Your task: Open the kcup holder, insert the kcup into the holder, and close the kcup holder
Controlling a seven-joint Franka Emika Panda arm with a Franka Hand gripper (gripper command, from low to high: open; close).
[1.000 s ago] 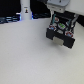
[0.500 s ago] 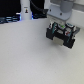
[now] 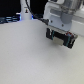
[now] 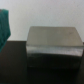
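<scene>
In the exterior view the black boxy kcup holder point(image 3: 60, 38) stands at the far right of the white table, with pale and coloured marks on its front. My white gripper point(image 3: 59, 30) hangs right over it and hides its top; the fingers are too blurred to make out. In the wrist view a blurred grey box face point(image 4: 54, 45) fills the middle, resting on a dark surface. A green shape point(image 4: 4, 27) shows at the picture's edge; I cannot tell whether it is the kcup. No kcup shows in the exterior view.
The white table point(image 3: 25, 57) spreads toward the exterior view's left and front. A white stand point(image 3: 25, 10) and dark clutter with a blue light line the back edge.
The gripper has moved clearly down over the kcup holder. Nothing else has visibly moved.
</scene>
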